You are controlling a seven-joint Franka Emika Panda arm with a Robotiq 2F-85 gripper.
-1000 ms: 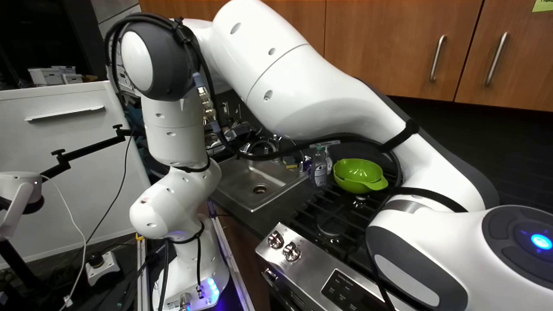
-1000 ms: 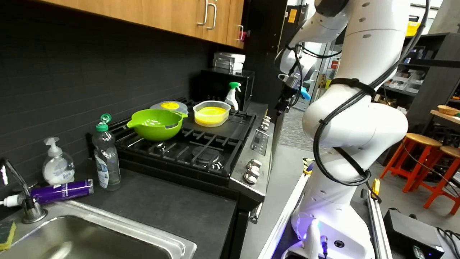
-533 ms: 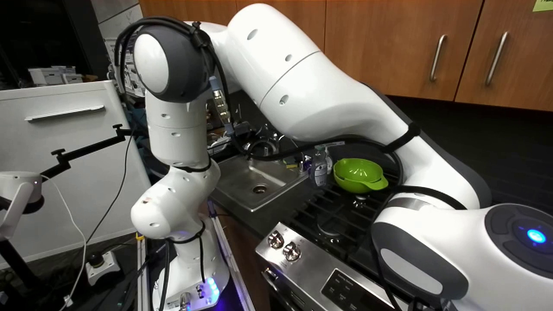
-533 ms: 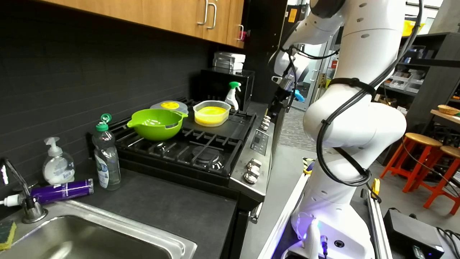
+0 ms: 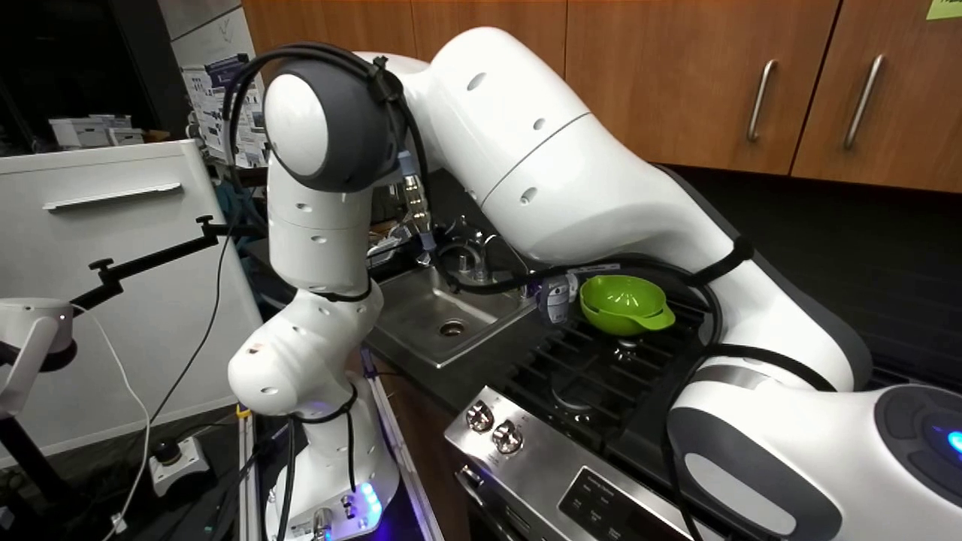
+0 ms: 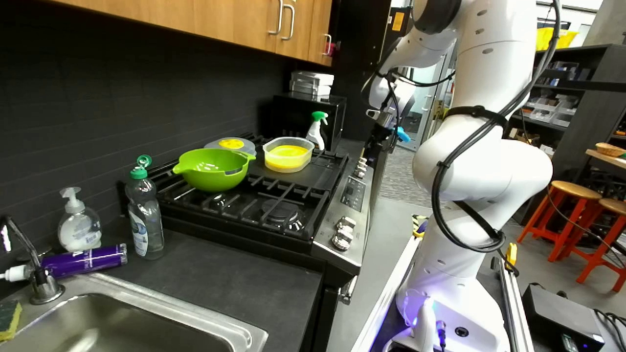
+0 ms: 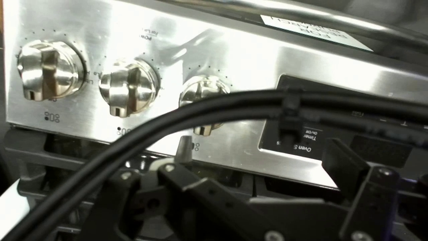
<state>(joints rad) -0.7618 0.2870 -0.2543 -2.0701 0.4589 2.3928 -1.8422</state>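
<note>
You have the black metal end effector (image 7: 260, 151) with its 2 fingers (image 7: 346, 167) spread apart near the brushed-steel control panel (image 7: 247, 60). Closest in the wrist view is a round, shiny silver knob (image 7: 205, 87), partly behind a black cable (image 7: 244, 97), between 2 matching knobs (image 7: 128, 87) and the black oven display (image 7: 312, 135).

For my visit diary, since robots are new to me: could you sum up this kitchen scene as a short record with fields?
End effector: open, nothing visibly held
Close to it: round silver metal knobs; contact unclear
On the black stove: round bright green plastic bowl; rounded translucent plastic tub, yellow inside
Near the steel sink: purple cylindrical bottle, lying down; clear plastic bottle with green cap, upright
Overhead: brown wooden cabinets
</note>
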